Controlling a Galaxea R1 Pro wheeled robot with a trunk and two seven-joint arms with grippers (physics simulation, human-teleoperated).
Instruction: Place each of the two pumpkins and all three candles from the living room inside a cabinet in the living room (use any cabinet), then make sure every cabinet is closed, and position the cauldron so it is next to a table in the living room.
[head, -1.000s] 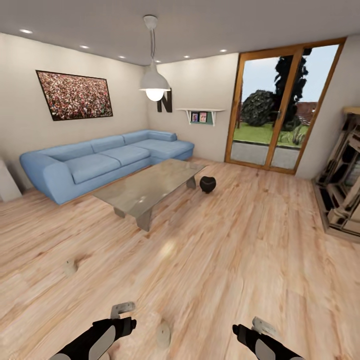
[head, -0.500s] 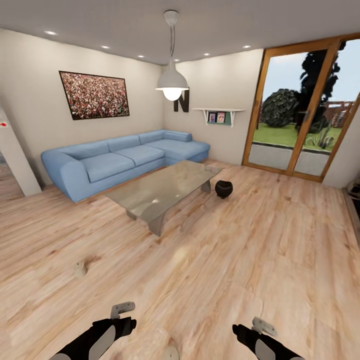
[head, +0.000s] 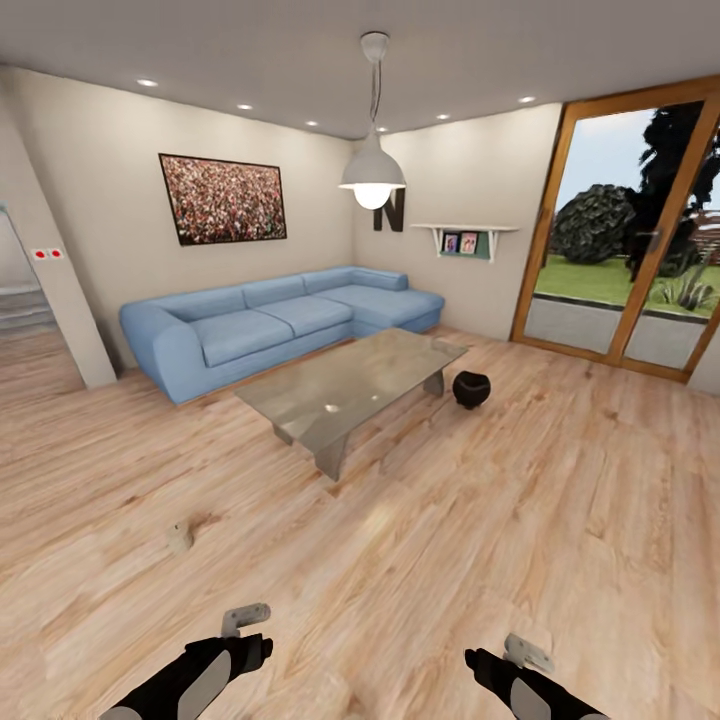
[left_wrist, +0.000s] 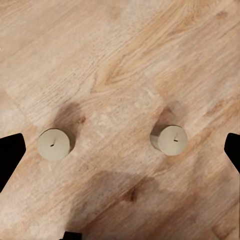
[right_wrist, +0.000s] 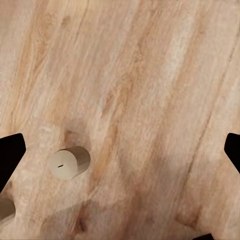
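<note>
In the head view the camera had swung left: the sofa (head: 280, 325), glass tabletop (head: 345, 390) and cauldron (head: 471, 389), beside it at 1 o'clock, had slid right, one candle (head: 180, 537) at 10 o'clock. Left wrist view: the left claw (left_wrist: 120, 155) spread wide and empty above two candles (left_wrist: 54, 144) on the floor (left_wrist: 150, 60). Right wrist view: the right claw (right_wrist: 120, 155) also wide above one of the same two candles, so the robot seemed to be lining up a pickup.

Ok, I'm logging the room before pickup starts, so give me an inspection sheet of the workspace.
Surface: light wood plank floor, two candles near the arms.
Job's things: two candles upright on the floor, apart; another small candle on the floor left of the arms; cauldron on the floor beside the table.
Clutter: nothing seen.
Grippers: left and right both open, holding nothing.
Cables: nothing seen.
Surroundings: blue sofa, pendant lamp, wall picture, glass doors.
</note>
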